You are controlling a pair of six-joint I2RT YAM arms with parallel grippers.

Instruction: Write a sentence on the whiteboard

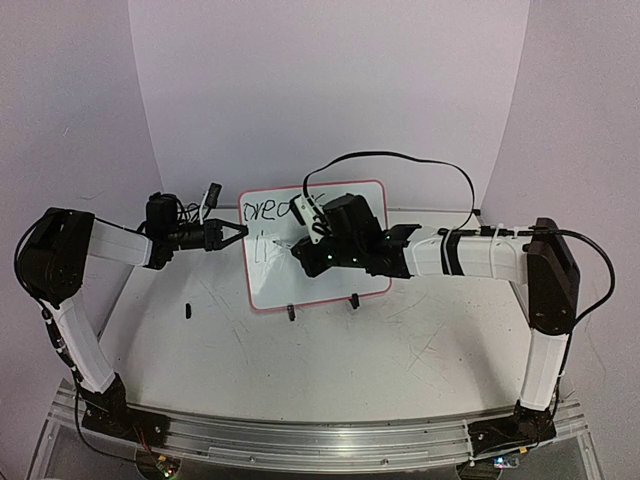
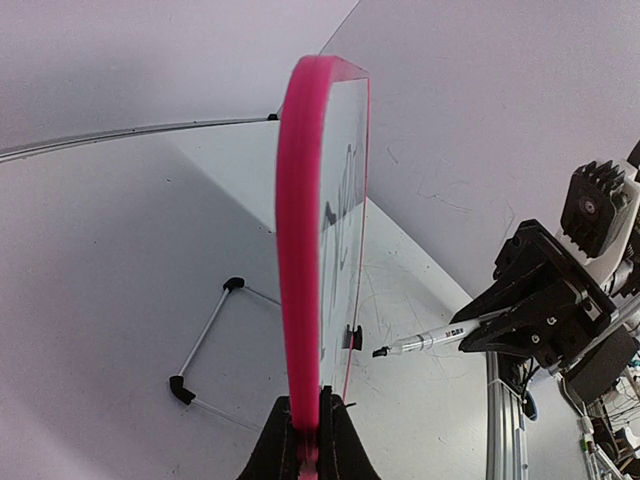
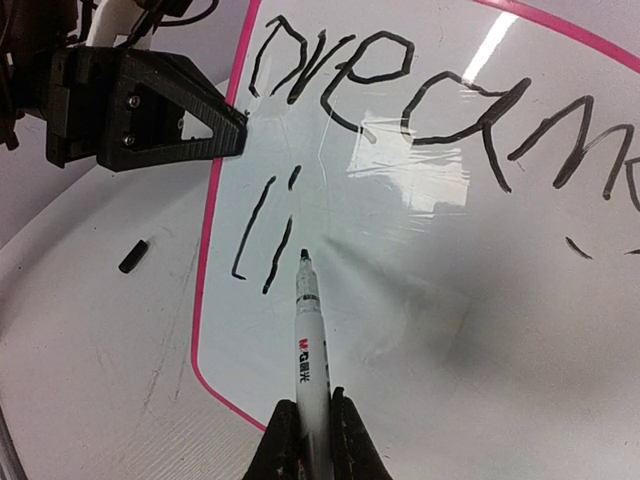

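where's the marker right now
In the right wrist view the marker sticks out of the right gripper, its tip at the whiteboard just right of the "li" strokes, below "dreams".

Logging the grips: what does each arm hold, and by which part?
Left jaws pinch the whiteboard by its pink side frame; right jaws pinch the marker by its rear end.

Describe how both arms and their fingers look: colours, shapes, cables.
Both arms have white tubular links with chunky black joint housings: left arm, right arm. A black cable loops above the right arm. The left fingers are black, wedge-shaped plates with a triangular cut-out and small screws. The right fingers are black too.
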